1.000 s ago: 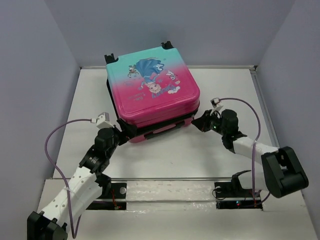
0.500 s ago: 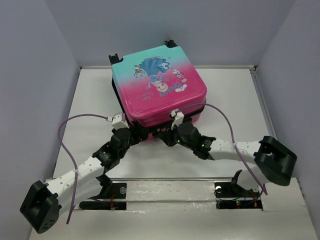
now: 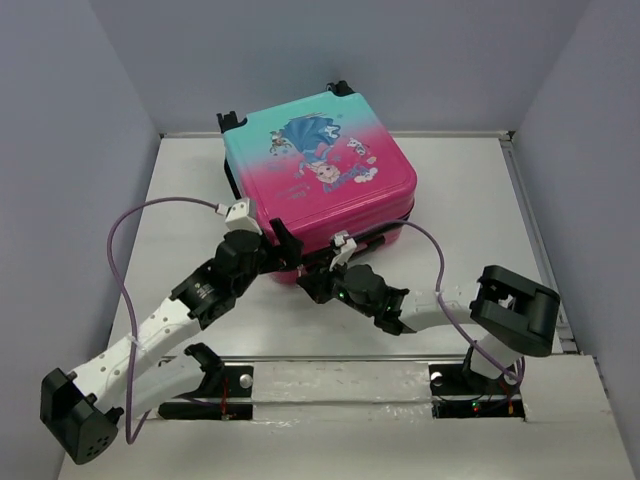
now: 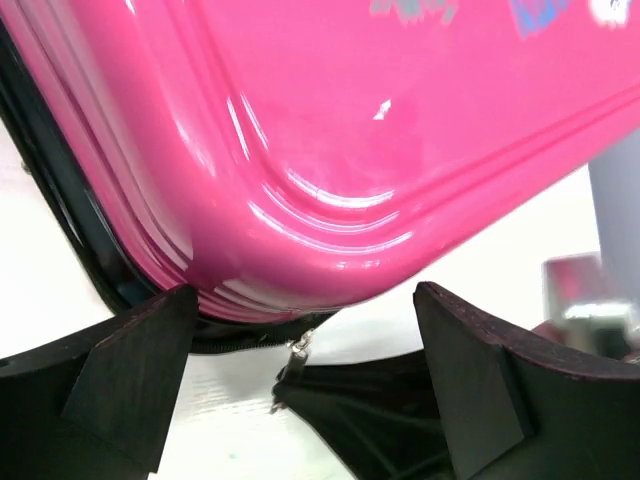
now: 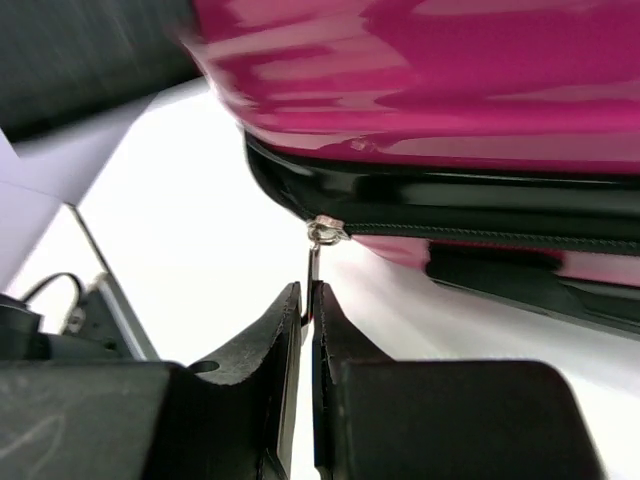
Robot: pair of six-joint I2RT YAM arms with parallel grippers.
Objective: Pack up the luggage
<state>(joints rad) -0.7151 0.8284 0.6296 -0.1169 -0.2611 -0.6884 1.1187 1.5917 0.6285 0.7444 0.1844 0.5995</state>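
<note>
The luggage [image 3: 320, 170] lies flat and closed on the table [image 3: 470, 200], toward the back, printed lid up and its pink end toward the arms. We see the left gripper [image 3: 284, 252] with its fingers spread wide, one on each side of the near pink corner; we cannot tell whether they touch the shell. The right gripper [image 5: 308, 300], low beside that corner, has its fingers pressed together on the metal zipper pull [image 5: 314, 262], which hangs from the black zipper band [image 5: 480, 205].
</note>
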